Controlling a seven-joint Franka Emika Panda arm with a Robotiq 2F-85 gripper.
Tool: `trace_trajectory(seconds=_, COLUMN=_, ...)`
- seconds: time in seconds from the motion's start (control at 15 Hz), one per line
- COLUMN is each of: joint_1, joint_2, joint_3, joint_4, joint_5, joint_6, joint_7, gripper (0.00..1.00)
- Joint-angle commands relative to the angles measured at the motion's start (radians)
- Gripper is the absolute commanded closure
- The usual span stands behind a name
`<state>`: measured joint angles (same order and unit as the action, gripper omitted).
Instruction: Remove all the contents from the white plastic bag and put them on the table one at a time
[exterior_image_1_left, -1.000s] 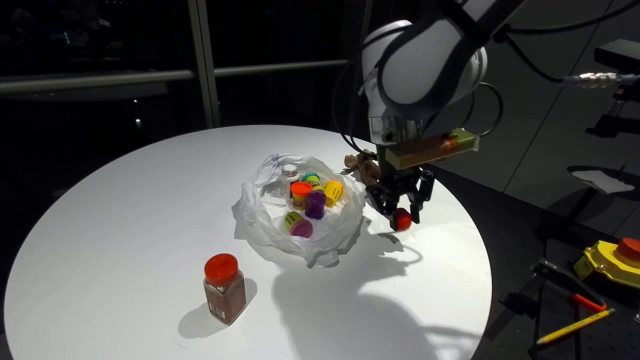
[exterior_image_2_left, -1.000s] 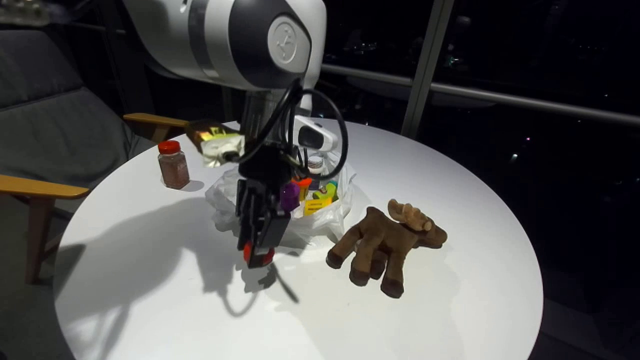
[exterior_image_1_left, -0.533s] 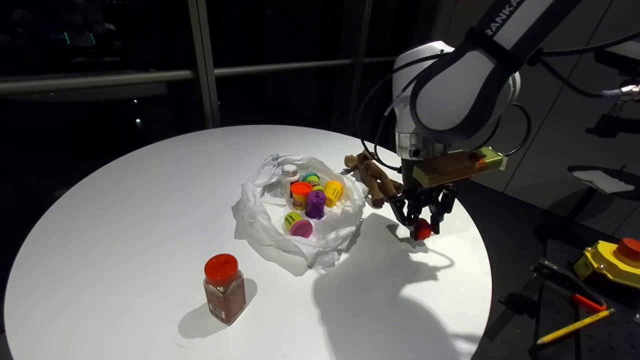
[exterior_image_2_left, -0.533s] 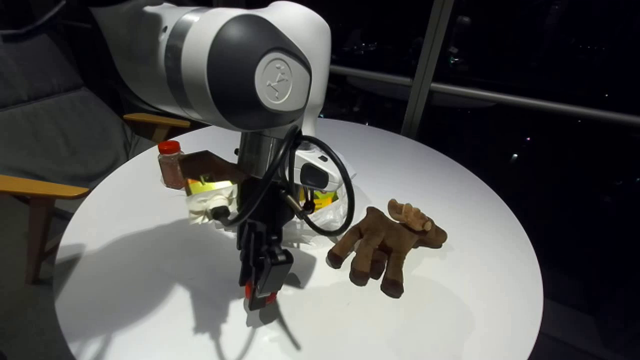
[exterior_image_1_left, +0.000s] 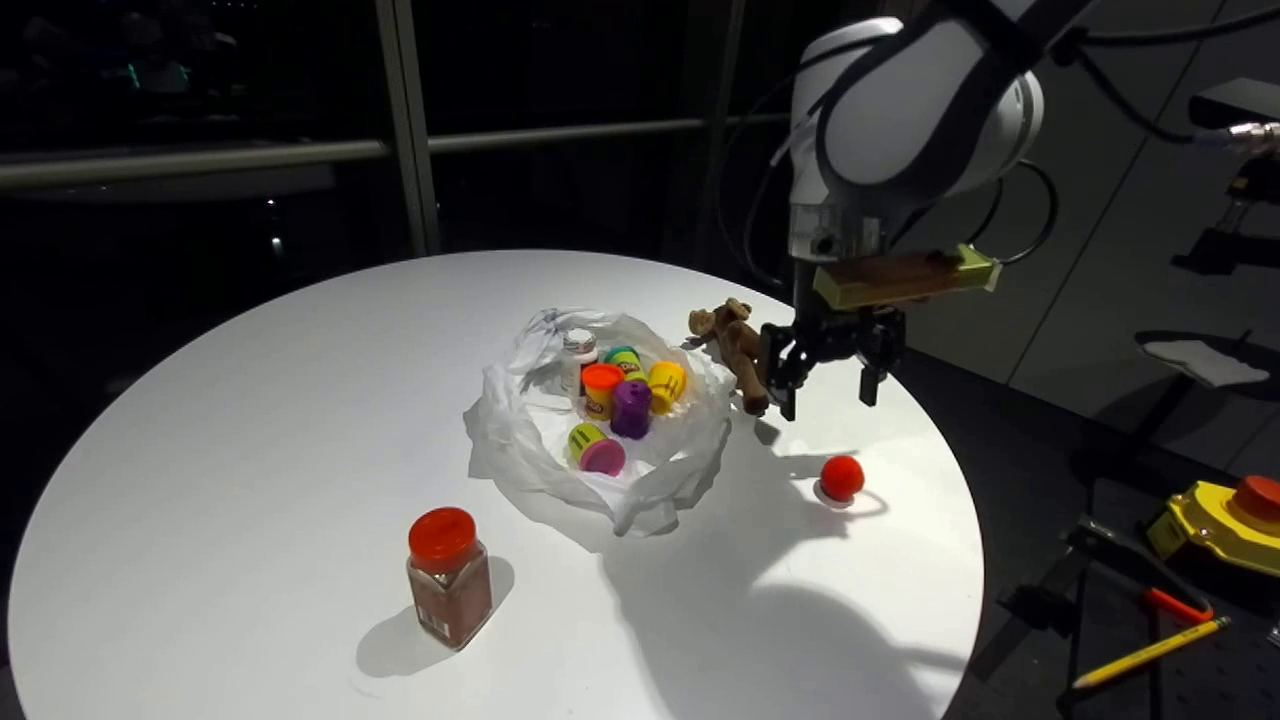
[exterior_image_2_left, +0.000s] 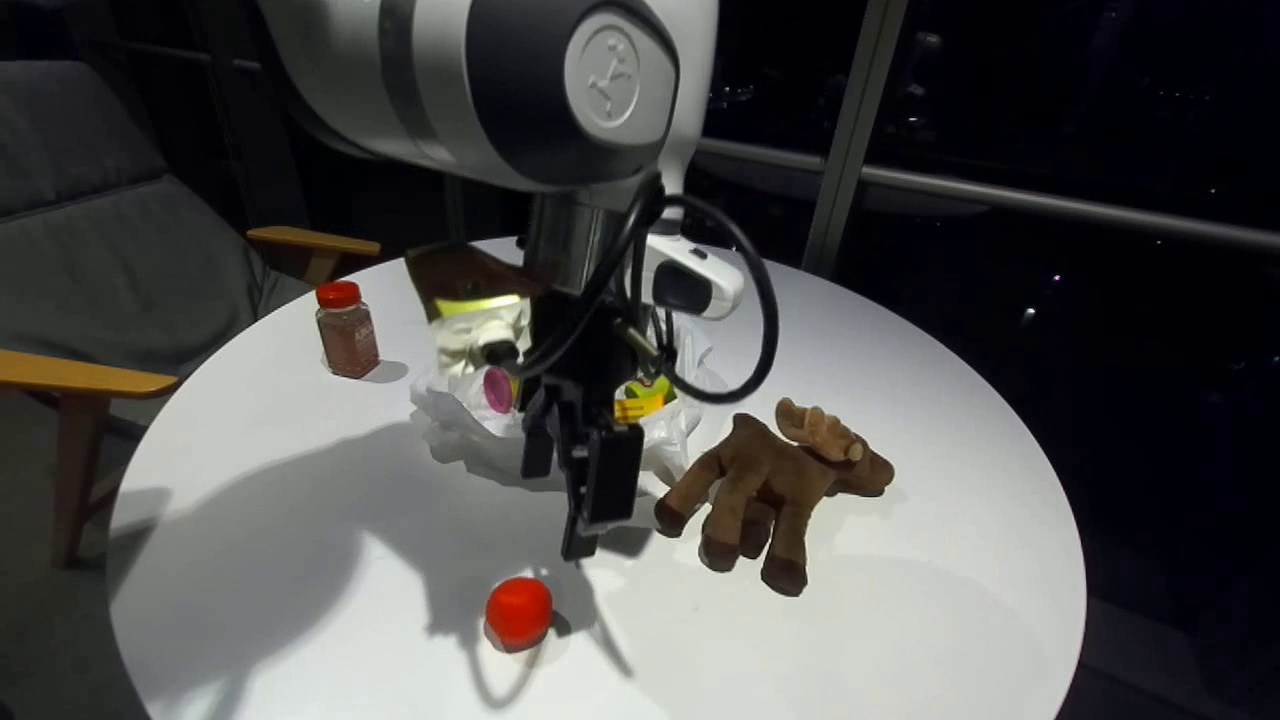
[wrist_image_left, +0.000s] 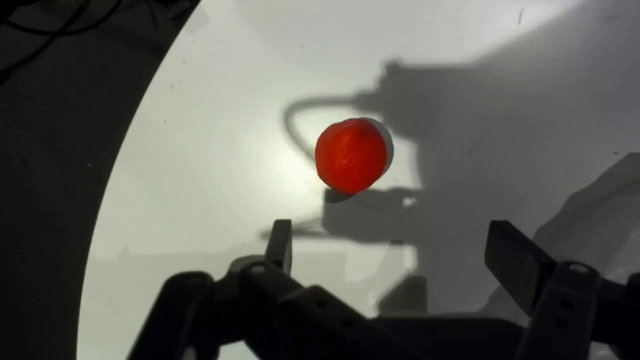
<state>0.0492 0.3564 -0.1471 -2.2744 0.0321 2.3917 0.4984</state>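
On white table (exterior_image_1_left: 250, 480) by dark windows (exterior_image_1_left: 560, 70), with empty hand (wrist_image_left: 390, 223) spread, red ball (exterior_image_1_left: 842, 478) near the edge and tubs (exterior_image_1_left: 631, 410) inside white plastic bag (exterior_image_1_left: 503, 435), might drag bag by snagging thin folds.

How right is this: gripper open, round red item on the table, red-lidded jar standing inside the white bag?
One thing is off: the red-lidded jar stands outside the white bag, on the table, as both exterior views show. The rest holds: gripper open, round red item on the table.
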Motion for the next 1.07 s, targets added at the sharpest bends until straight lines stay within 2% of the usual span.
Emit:
trace_trajectory(seconds=0.0, joint_1=-0.055, joint_2=-0.073, joint_3=0.073, joint_4=0.116, joint_5=0.153, joint_6=-0.185, joint_7=-0.123, gripper=0.00)
trace_trajectory(seconds=0.13, joint_1=-0.053, joint_2=-0.055, joint_3=0.098, joint_4=0.212, joint_5=0.208, joint_6=-0.262, joint_7=-0.147, gripper=0.00)
trace_trajectory(seconds=0.27, joint_1=-0.032, joint_2=-0.011, joint_3=0.118, joint_4=0.298, joint_5=0.193, joint_6=-0.282, joint_7=-0.165, gripper=0.00)
trace_trajectory(seconds=0.6, joint_1=0.042, joint_2=0.149, joint_3=0.132, joint_4=0.452, joint_5=0.016, joint_6=-0.268, joint_7=-0.147, gripper=0.00)
trace_trajectory(seconds=0.8, joint_1=0.097, joint_2=0.247, joint_3=0.112, joint_4=0.519, joint_5=-0.089, joint_6=-0.242, joint_7=-0.114, gripper=0.00)
trace_trajectory(seconds=1.0, joint_1=0.128, joint_2=0.328, joint_3=0.090, joint_4=0.586, joint_5=-0.149, joint_6=-0.213, joint_7=-0.084, gripper=0.00)
